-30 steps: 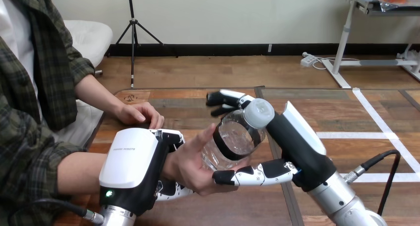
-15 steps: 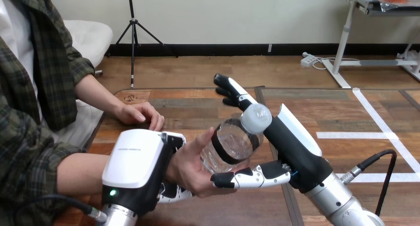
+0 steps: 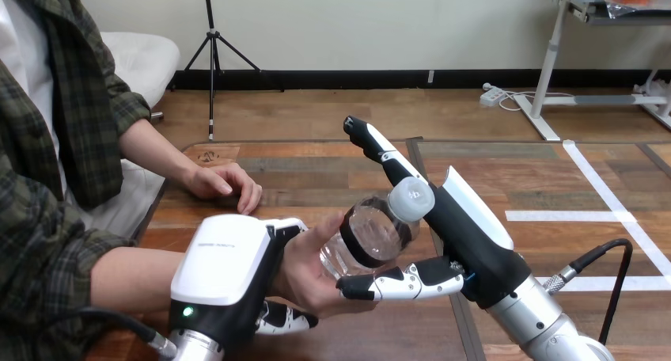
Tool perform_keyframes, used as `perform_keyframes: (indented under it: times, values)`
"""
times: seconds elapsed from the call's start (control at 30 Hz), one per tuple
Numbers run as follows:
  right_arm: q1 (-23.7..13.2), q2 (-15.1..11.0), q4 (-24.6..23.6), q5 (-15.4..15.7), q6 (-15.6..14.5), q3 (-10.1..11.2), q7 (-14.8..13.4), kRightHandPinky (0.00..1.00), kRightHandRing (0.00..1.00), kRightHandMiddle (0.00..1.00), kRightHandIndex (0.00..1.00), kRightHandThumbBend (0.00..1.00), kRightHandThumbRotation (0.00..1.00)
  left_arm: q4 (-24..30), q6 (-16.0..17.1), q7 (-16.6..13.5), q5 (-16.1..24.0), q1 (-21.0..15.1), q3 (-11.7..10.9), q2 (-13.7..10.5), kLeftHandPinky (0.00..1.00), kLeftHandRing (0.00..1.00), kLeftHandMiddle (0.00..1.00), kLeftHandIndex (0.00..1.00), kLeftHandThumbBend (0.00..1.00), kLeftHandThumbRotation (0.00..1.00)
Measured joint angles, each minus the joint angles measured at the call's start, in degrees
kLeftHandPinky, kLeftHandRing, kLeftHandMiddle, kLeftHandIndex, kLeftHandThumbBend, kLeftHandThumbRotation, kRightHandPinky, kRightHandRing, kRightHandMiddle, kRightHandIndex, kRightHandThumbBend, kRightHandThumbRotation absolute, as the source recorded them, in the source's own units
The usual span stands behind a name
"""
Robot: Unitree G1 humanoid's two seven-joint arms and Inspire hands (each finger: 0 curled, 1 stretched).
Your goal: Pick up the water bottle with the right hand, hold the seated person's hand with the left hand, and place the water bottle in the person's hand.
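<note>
Water bottle [image 3: 370,236]: I see the clear bottle tilted in the person's upturned hand [image 3: 310,272], its white cap [image 3: 411,200] against my right hand [image 3: 465,233].
Right hand: fingers [image 3: 372,144] straight past the cap, thumb [image 3: 388,284] along the bottle's near side (no grip).
Left hand [image 3: 225,272]: curled round the person's wrist [image 3: 282,264].
Wooden table [image 3: 316,175]: the person's other hand [image 3: 225,181] rests on it.

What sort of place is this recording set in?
Likely a robot handover test station: a wooden table marked with white tape lines, and a water bottle between the right hand and the person's nearer hand.
</note>
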State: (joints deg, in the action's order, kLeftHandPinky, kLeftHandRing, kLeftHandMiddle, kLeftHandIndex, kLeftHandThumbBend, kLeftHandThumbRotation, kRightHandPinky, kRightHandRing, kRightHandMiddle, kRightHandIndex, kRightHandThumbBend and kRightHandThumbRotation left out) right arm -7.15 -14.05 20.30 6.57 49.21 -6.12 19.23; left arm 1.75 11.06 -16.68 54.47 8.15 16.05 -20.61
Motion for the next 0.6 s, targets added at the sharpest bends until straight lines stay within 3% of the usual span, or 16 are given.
perform_keyframes:
  times: [0.33, 0.6]
  values:
    - [0.00, -0.06, 0.00, 0.01, -0.37, -0.05, 0.01, 1.00, 1.00, 1.00, 1.00, 0.88, 0.38, 0.37, -0.13, 1.26, 0.13, 0.41, 0.08, -0.02, 0.79, 0.99, 1.00, 0.99, 1.00, 0.22]
    - [0.00, -0.09, 0.00, 0.00, -0.39, -0.05, 0.02, 1.00, 1.00, 1.00, 1.00, 0.88, 0.37, 0.47, 0.47, 1.45, -0.46, 0.42, 0.13, -0.03, 0.79, 1.00, 1.00, 1.00, 1.00, 0.24]
